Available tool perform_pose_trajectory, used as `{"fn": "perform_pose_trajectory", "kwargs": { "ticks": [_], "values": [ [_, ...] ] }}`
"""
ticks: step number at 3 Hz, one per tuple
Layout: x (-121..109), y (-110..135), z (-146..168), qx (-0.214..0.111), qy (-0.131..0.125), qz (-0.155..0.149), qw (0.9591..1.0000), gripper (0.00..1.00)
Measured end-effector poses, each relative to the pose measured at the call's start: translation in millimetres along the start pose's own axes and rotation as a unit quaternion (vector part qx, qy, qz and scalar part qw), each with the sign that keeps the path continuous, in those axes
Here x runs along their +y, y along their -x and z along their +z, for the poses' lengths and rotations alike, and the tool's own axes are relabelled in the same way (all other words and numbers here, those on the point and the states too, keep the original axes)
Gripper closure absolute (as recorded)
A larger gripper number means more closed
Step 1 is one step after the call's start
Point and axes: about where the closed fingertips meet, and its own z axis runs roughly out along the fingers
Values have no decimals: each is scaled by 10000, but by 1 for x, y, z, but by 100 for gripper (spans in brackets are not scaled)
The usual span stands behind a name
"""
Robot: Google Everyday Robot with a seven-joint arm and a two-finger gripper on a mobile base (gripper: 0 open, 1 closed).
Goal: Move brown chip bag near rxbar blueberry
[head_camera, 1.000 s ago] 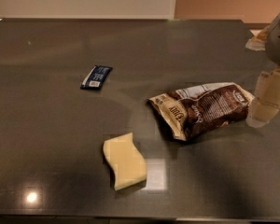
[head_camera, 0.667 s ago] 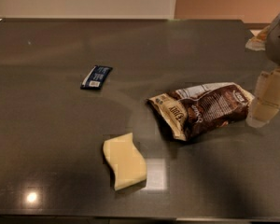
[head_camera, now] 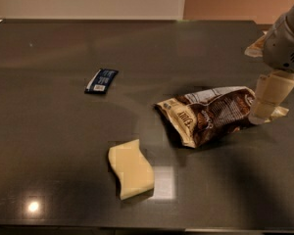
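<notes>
The brown chip bag (head_camera: 210, 115) lies crinkled on the dark table (head_camera: 54, 146), right of centre, with its cream end pointing left. The rxbar blueberry (head_camera: 101, 80) is a small dark-blue wrapper with a white label, lying flat well to the left of the bag and a little farther back. My gripper (head_camera: 267, 104) hangs from the grey arm at the right edge and comes down onto the right end of the bag, touching or overlapping it. It does not hold the bag.
A pale yellow wavy sponge (head_camera: 131, 169) lies in front of the bag, towards the near edge. My gripper's other finger is partly hidden behind the arm at the far right. The table's far edge meets a wall.
</notes>
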Motion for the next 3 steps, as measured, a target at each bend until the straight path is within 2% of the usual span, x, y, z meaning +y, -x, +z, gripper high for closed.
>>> {"fn": "perform_pose_trajectory", "kwargs": {
  "ticks": [1,3],
  "values": [
    [-12,-7,19,18,87,-47,9999,0],
    [-15,-21,48,114,179,-124,9997,0]
  ]
}}
